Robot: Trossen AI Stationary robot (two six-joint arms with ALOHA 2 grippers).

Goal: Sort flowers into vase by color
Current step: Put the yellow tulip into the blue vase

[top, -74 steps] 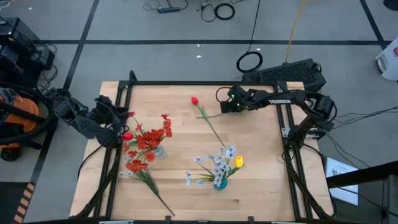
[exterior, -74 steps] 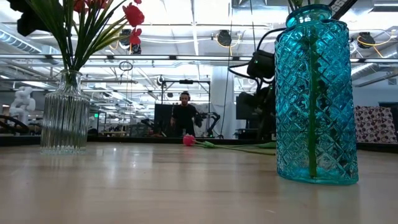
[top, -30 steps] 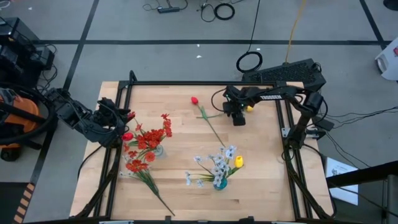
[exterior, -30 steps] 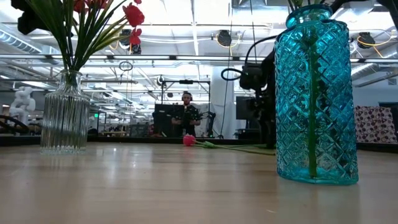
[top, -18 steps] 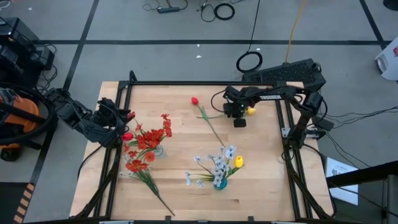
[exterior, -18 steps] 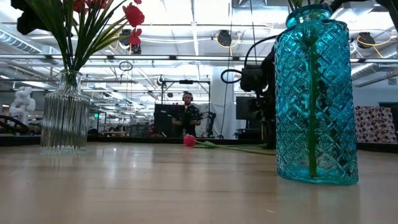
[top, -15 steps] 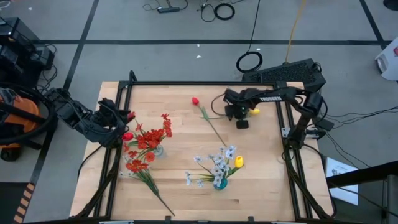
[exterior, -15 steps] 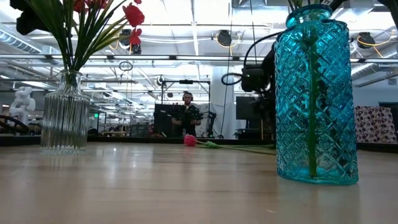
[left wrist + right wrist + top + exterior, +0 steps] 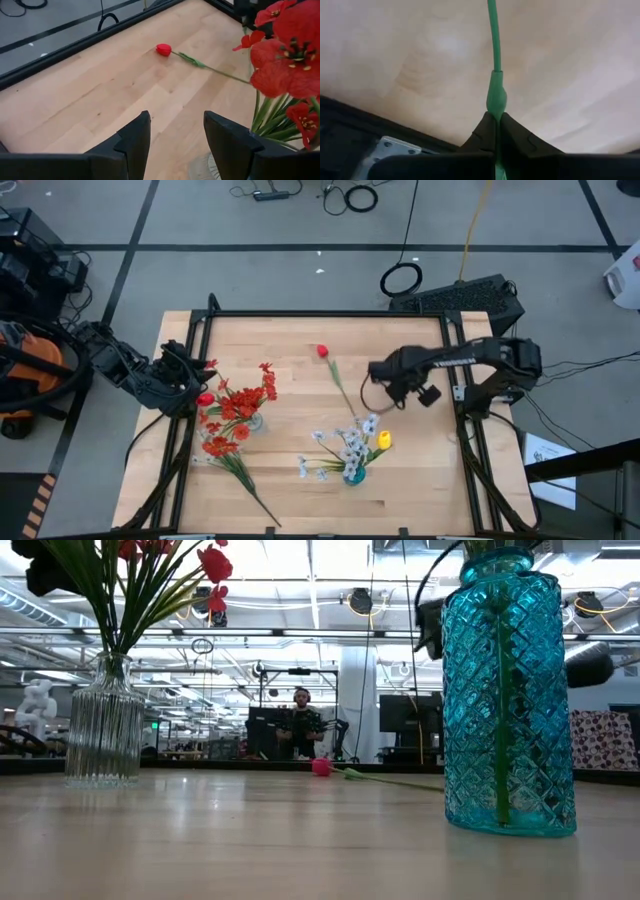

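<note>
the yellow tulip (image 9: 323, 352) is held by its green stalk (image 9: 495, 60) in the clamped right tool (image 9: 496, 125), while the left tool (image 9: 176, 137) is kept apart beside the red flowers (image 9: 238, 402).

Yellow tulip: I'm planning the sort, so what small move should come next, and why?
Probably lift. The right claw is shut on the yellow tulip stem. The blue vase with a yellow flower stands on the table, so the stem likely must clear the wood first.

red tulip (image 9: 323, 351) lying mid-table, stalk free
</note>
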